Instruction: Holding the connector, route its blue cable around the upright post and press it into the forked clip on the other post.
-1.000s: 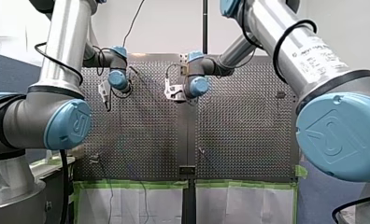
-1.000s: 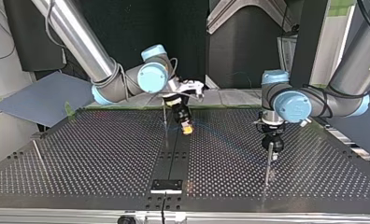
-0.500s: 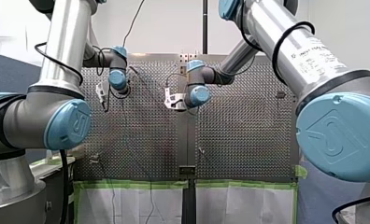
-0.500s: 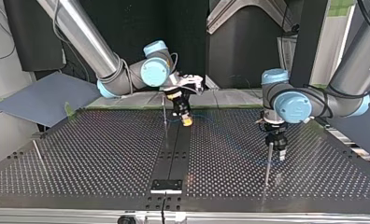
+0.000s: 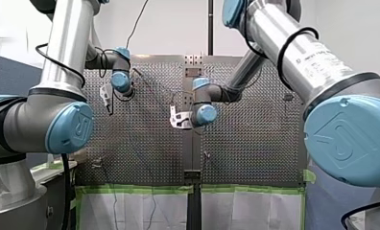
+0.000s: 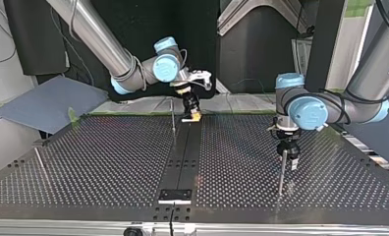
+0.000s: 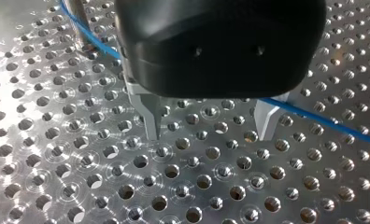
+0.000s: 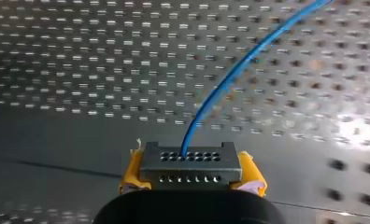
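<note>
In the right wrist view my right gripper [image 8: 191, 182] is shut on the grey connector [image 8: 191, 161], held between its yellow pads [image 8: 129, 179]. The blue cable [image 8: 239, 70] leaves the connector and runs off over the perforated table. At the back middle of the top view that gripper [image 6: 191, 116] hangs beside a thin upright post [image 6: 173, 118]. My left gripper [image 7: 209, 135] is open just above the table with nothing between its metal fingers [image 7: 151, 119]. The cable [image 7: 323, 119] passes behind them and against a post [image 7: 82, 18]. In the top view this gripper [image 6: 287, 162] stands by another post [image 6: 281, 177].
A third thin post [image 6: 40, 164] stands at the top view's left. A dark strip [image 6: 182, 157] runs down the table's middle to a small black plate [image 6: 175, 195] at the near edge. Green tape [image 5: 135, 189] lines the table edge in the front view.
My right arm has carried the connector toward the top view's back edge, lower in the front view. My left arm has hardly moved, and its fingers have opened a little wider.
</note>
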